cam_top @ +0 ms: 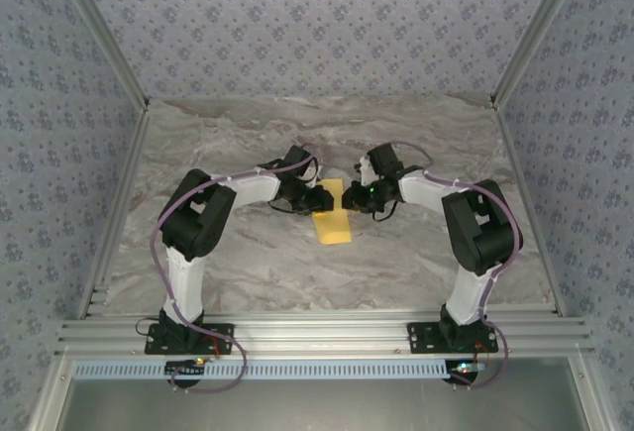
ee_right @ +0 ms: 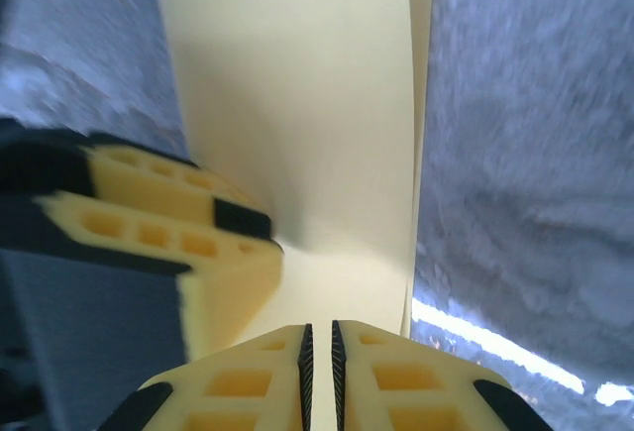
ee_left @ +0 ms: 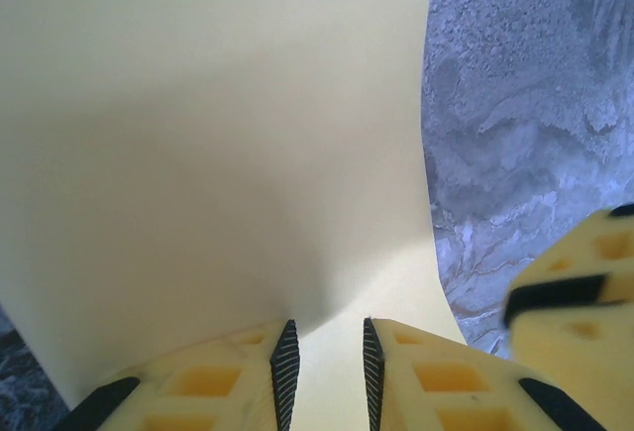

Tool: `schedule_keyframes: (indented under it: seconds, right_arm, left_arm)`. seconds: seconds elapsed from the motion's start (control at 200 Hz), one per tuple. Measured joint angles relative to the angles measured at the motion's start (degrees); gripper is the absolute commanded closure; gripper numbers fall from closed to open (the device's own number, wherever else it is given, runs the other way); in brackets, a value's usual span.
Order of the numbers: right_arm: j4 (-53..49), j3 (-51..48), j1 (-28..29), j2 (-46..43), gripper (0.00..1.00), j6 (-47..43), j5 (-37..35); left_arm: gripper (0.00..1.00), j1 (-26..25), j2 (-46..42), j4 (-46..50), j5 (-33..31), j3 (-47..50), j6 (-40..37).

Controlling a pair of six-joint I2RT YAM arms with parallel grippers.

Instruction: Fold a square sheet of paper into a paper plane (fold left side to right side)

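In the top view the surface [cam_top: 248,263] lies just beyond the arm bases at the bottom of the frame. Next, at the centre, comes the square sheet of paper [cam_top: 335,225], seen as a narrow yellow strip. Its long axis runs up and down the picture, and its lower end lies flat and free. Both arms meet over its upper end, the left end effector [cam_top: 315,198] at the strip's left edge and the right end effector [cam_top: 360,196] at its right edge, about equally near.

In the left wrist view, the left pads [ee_left: 284,372] at the bottom of the frame stand a narrow gap apart. Paper shows through the gap, but they seem to grip nothing. Beyond them the sheet rises as a curved wall across the left and centre.

In the right wrist view, the pads [ee_right: 342,377] at bottom centre are parted by a small gap and the paper shows through it, so this end effector appears to grip nothing. A doubled edge climbs toward the top, right of centre.

The coming move likely turns on that edge. It lies lengthwise between the two end effectors, so any pressing should follow it toward the strip's lower end.
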State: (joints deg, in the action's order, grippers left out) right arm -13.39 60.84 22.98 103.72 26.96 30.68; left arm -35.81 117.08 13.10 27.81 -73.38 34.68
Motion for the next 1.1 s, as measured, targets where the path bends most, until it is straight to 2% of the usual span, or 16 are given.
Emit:
schedule_keyframes:
  seconds: [0.15,0.35,0.695,1.099]
  right_arm:
    - [1.9,4.1,-1.7,1.4,0.85,0.6,1.8]
    - [4.3,10.3,-1.3,8.3,0.85,1.9,3.6]
    - [2.2,13.9,-0.1,16.0,0.85,3.2,2.4]
    - [-1.3,15.9,0.7,16.3,0.85,3.2,-0.5]
  left_arm:
    - [0.73,-0.1,0.0,-0.1,-0.2,0.0,0.4]
    - [0.73,-0.2,-0.1,0.0,-0.4,0.0,0.4]
    - [0.70,-0.3,-0.3,0.0,-0.4,0.0,0.3]
    - [0.63,-1.7,-6.9,0.3,-1.5,5.9,0.8]
